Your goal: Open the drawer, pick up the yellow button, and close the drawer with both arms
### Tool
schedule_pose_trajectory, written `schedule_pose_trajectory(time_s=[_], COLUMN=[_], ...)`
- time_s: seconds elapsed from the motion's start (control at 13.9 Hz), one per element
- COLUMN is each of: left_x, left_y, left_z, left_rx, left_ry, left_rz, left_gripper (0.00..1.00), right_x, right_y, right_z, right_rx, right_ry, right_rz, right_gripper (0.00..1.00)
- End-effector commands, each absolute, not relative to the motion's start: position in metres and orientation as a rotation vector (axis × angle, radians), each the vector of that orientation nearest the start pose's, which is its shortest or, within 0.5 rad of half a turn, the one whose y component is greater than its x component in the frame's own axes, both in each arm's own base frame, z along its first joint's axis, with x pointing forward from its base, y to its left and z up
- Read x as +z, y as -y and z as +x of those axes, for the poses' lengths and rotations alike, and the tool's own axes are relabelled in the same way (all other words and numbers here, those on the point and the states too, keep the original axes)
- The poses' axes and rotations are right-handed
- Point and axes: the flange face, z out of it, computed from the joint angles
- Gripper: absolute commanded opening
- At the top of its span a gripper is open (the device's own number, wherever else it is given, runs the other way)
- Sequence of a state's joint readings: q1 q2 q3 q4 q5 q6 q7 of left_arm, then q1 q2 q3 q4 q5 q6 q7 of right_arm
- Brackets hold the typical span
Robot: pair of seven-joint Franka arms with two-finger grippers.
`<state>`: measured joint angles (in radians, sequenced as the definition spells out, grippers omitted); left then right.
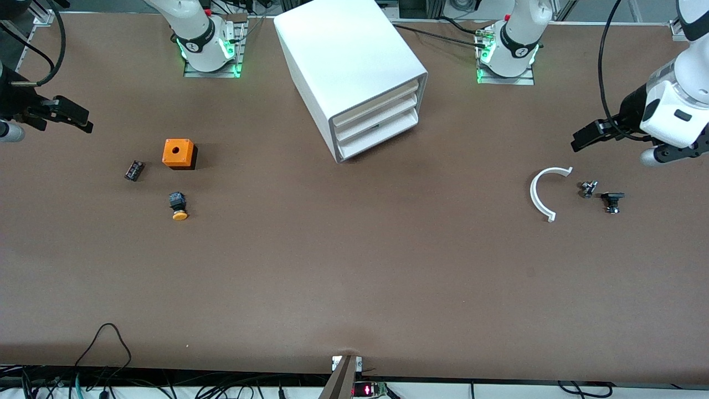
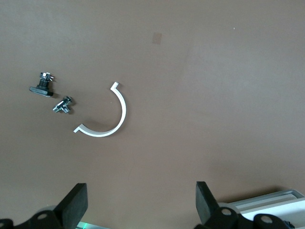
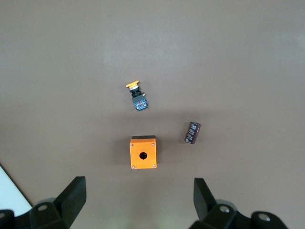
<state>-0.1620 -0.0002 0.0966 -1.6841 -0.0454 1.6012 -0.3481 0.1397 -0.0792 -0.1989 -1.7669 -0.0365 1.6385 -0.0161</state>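
Button [image 1: 179,207] lying on table, well clear of both spread jaws

Light was even and fairly bright, falling from overhead. The table [image 1: 354,266] showed a dull, patchy sheen rather than glare. Short dark shadows hugged the orange cube [image 1: 178,153] and the drawer cabinet [image 1: 354,77]. Green lamps glowed at the frame's top. Focus stayed sharp throughout.
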Motion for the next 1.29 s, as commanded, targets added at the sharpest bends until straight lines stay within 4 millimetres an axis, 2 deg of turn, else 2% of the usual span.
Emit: schedule_pose_trajectory(time_s=[0.0, 0.29, 0.43, 0.58, 0.86, 1.22], left_x=[0.569, 0.569, 0.568, 0.566, 0.566, 0.566], left_y=[0.045, 0.043, 0.038, 0.036, 0.041, 0.039], left_z=[0.555, 0.555, 0.556, 0.557, 0.556, 0.556], left_rx=[0.155, 0.158, 0.160, 0.165, 0.165, 0.167], left_ry=[0.404, 0.409, 0.421, 0.428, 0.416, 0.420], left_rz=[-3.113, -3.114, -3.112, -3.110, -3.111, -3.110], left_gripper=[1.00, 1.00, 1.00, 1.00, 1.00, 1.00], right_x=[0.586, 0.589, 0.585, 0.568, 0.567, 0.566], right_y=[0.047, 0.048, 0.048, 0.047, 0.045, 0.045], right_z=[0.520, 0.515, 0.516, 0.512, 0.504, 0.509], right_rx=[0.060, 0.075, 0.075, 0.110, 0.094, 0.073], right_ry=[-0.065, -0.067, -0.067, -0.067, -0.070, -0.061], right_rz=[-3.147, -3.141, -3.142, -3.137, -3.133, -3.139], right_gripper=[1.00, 1.00, 1.00, 1.00, 1.00, 1.00])
